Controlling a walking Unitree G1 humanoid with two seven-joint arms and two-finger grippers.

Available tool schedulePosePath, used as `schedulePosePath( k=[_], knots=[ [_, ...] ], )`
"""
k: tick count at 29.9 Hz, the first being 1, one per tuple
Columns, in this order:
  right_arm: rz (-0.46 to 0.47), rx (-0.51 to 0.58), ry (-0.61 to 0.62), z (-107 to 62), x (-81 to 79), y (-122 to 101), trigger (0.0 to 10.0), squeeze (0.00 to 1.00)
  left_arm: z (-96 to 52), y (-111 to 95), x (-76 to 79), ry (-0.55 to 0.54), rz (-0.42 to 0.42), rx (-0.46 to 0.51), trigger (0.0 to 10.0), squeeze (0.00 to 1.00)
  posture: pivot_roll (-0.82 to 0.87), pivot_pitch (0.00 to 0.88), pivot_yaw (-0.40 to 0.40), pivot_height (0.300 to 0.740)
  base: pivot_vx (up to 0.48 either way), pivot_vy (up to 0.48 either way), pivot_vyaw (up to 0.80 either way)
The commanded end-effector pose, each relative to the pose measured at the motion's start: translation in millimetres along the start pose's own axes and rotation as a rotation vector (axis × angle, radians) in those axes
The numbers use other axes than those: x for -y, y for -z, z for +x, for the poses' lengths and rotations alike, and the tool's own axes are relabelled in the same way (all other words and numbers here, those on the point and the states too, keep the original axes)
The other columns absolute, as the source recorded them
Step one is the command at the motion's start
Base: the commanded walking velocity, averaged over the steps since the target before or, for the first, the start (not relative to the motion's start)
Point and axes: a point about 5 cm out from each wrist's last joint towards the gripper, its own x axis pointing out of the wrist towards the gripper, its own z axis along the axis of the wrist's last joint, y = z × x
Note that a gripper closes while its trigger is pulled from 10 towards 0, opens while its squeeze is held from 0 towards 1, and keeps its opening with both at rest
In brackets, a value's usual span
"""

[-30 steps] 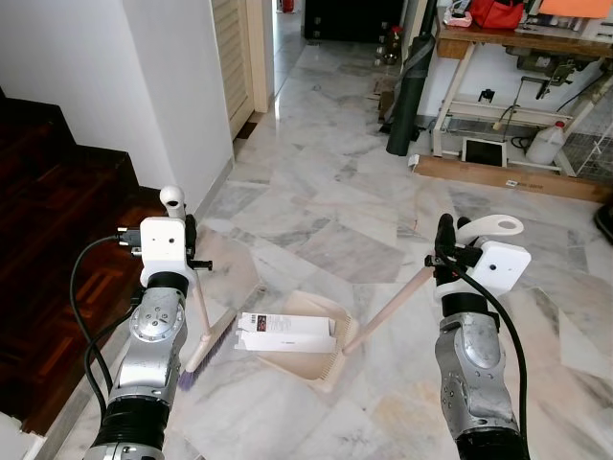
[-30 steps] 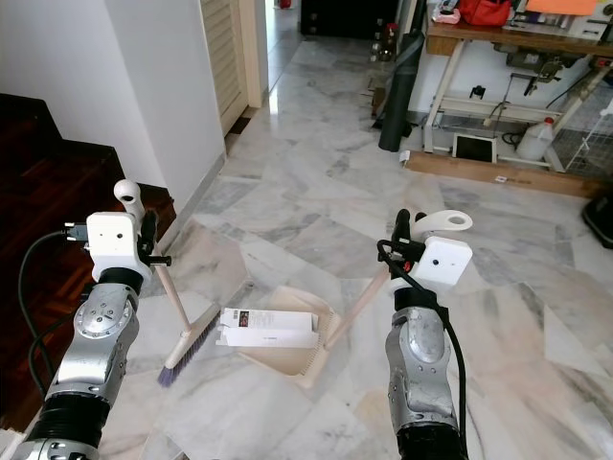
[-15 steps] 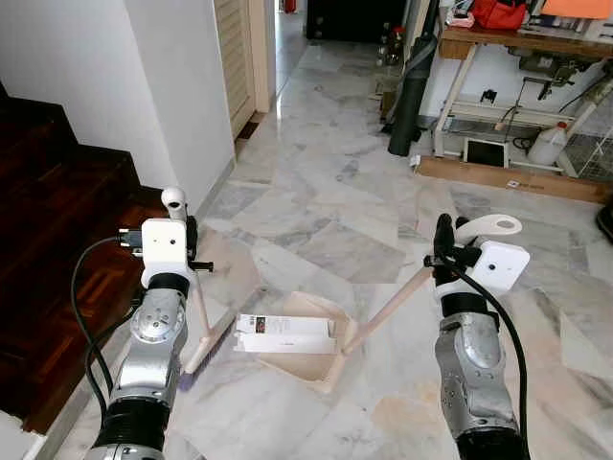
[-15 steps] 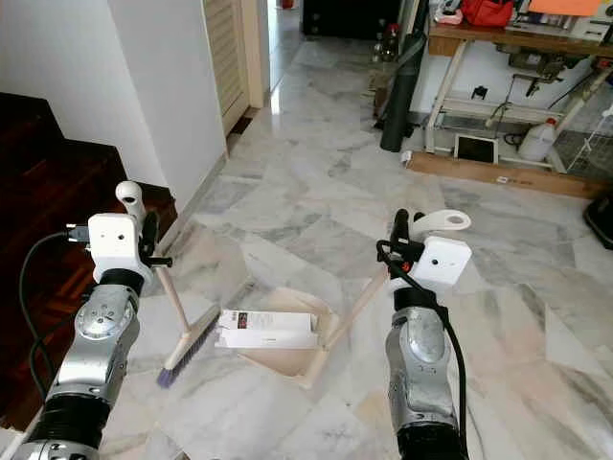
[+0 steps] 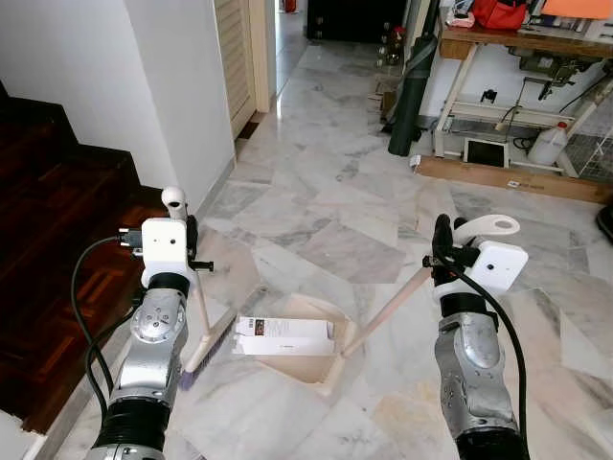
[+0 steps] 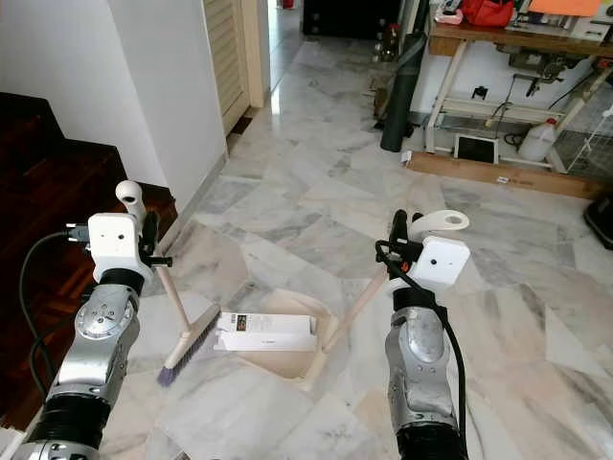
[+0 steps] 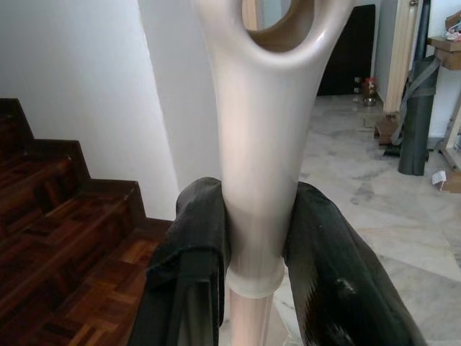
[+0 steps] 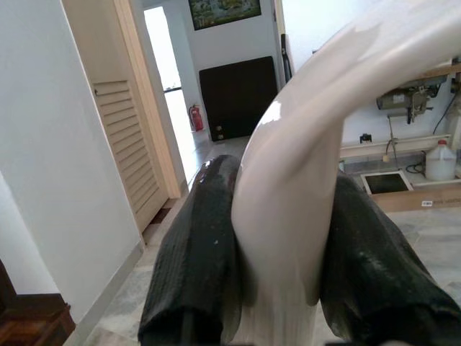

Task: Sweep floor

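Observation:
My left gripper (image 5: 191, 245) is shut on the cream handle of a broom (image 5: 202, 316); the wrist view shows the black fingers (image 7: 193, 245) clamped round the shaft just under its loop end. The broom's purple-bristled head (image 5: 205, 352) rests on the marble floor. My right gripper (image 5: 442, 241) is shut on the long cream handle (image 5: 393, 307) of a dustpan (image 5: 308, 366), its fingers (image 8: 198, 252) pressed on both sides. A white carton (image 5: 284, 335) lies across the pan, next to the brush head.
Dark wooden stairs (image 5: 53, 220) rise at the left beside a white wall corner (image 5: 177, 105). At the back right stand a work table (image 5: 517, 48), a dark rolled bag (image 5: 409, 91), a white jug (image 5: 548, 144) and a flat board (image 5: 508, 177). Open marble floor (image 5: 326, 211) lies ahead.
The dustpan has barely shifted under the white carton, which still sticks out over its left side. The broom and both arms have barely moved.

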Motion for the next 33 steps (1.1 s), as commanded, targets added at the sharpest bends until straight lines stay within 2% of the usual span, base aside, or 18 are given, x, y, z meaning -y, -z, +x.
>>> schedulePosePath(
  k=[1,33],
  knots=[
    [0.019,0.05,-0.002,5.7,-1.2,-11.1,10.0,0.0,2.8,-14.5,2.9,0.014,-0.002,0.076,10.0,0.0,-0.02,0.004,-0.03,0.74,-0.251,0.0,0.0],
    [0.017,0.04,-0.008,4.4,-1.0,-9.7,10.0,0.0,2.8,-15.3,3.5,0.016,-0.003,0.081,10.0,0.0,-0.02,0.003,-0.033,0.74,-0.253,0.0,0.0]
  ],
)
